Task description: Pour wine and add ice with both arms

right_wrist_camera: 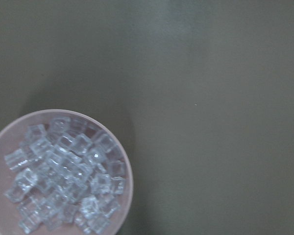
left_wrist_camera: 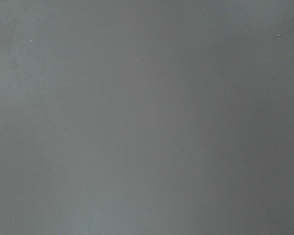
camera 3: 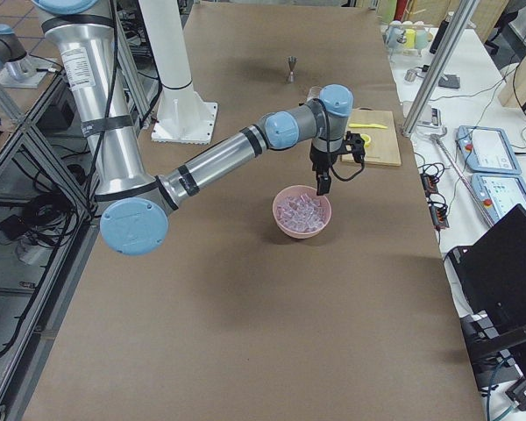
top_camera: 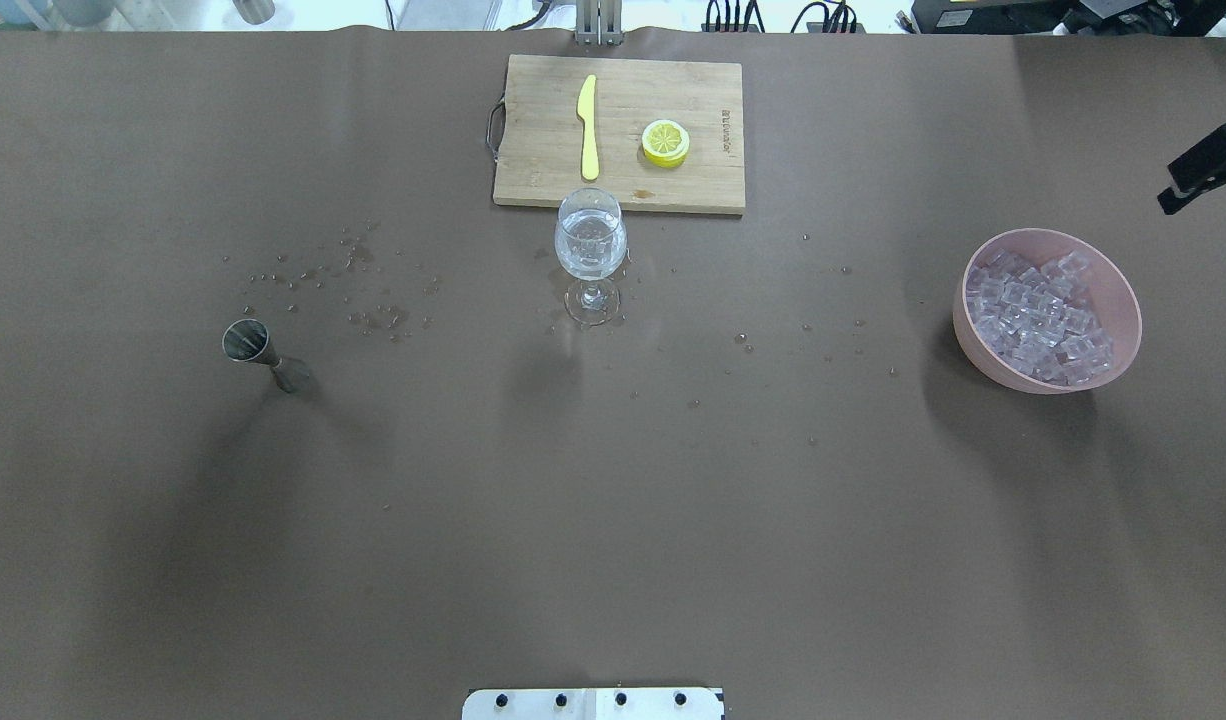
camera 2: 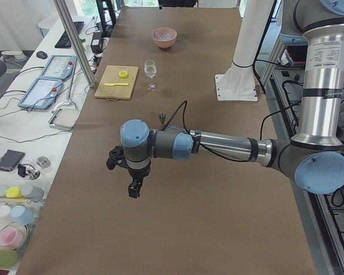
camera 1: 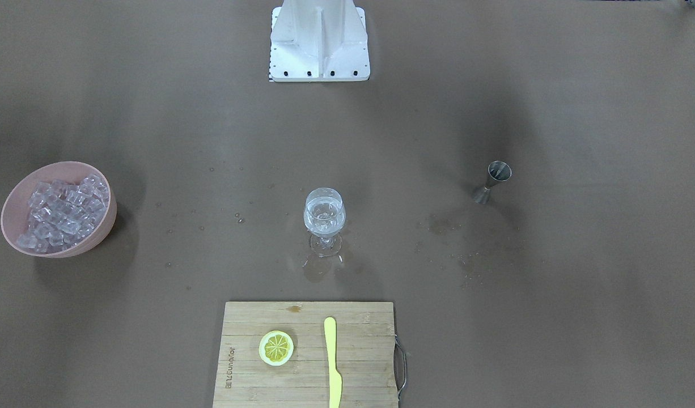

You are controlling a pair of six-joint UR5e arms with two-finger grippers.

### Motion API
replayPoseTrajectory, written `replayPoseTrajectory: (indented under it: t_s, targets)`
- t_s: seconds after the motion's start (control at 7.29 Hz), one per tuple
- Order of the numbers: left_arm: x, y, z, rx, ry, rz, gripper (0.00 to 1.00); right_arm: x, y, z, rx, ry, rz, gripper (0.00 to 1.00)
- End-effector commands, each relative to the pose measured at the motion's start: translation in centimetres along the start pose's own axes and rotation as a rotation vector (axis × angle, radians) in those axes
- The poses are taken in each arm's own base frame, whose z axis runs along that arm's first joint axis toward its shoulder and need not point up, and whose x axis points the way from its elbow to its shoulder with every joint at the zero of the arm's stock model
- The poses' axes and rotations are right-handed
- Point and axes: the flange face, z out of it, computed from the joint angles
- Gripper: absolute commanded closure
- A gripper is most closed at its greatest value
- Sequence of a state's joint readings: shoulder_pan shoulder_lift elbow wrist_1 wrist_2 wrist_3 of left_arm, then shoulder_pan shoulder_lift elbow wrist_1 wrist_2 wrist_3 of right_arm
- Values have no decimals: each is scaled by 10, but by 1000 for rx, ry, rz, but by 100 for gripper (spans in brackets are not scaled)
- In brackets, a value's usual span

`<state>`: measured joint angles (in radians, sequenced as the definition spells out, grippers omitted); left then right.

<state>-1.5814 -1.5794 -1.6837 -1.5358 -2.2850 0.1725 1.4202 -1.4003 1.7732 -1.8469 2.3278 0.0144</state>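
the ice (right_wrist_camera: 63,171) below the right gripper (camera 3: 321,185) looks slick and light, i'd pinch one cube across flat faces. can't tell if it or the left gripper (camera 2: 135,189) is spread.

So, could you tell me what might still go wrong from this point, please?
The wine glass stands on a thin stem amid spilled drops; a passing arm might tip it. The right gripper seems to hang off-centre over the pink bowl heaped with ice; coming down, it could catch the rim and scatter cubes.
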Motion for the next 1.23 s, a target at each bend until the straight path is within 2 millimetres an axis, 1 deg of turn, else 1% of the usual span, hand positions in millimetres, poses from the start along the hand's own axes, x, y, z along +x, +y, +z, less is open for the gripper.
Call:
replayPoseTrajectory:
  t_s: [0.0, 0.14, 0.27, 0.41, 0.55, 0.69, 0.82, 0.96, 1.1]
  targets:
    - [-20, 10, -5, 11, 2, -40, 1, 70, 35, 18, -39, 5, 51, 0]
    - [-33, 36, -1, 26, -3, -54, 1, 104, 68, 27, -42, 1, 112, 0]
    - [-40, 40, 5, 62, -17, -30, 1, 109, 68, 21, -9, 3, 110, 0]
    - [-47, 43, 14, 50, -14, -47, 1, 112, 70, 25, -16, 7, 114, 0]
    - [-47, 40, 14, 47, -15, -52, 2, 115, 70, 28, -19, 6, 120, 0]
    - [-50, 40, 19, 36, -8, -62, 1, 116, 69, 26, -14, 4, 120, 0]
    - [-47, 39, 16, 41, -3, -83, 1, 116, 70, 25, -15, 7, 125, 0]
    - [-30, 29, -4, 48, 7, -136, 2, 117, 69, 25, -15, 7, 125, 0]
    - [-17, 23, -19, 40, 9, -149, 2, 116, 69, 25, -14, 4, 128, 0]
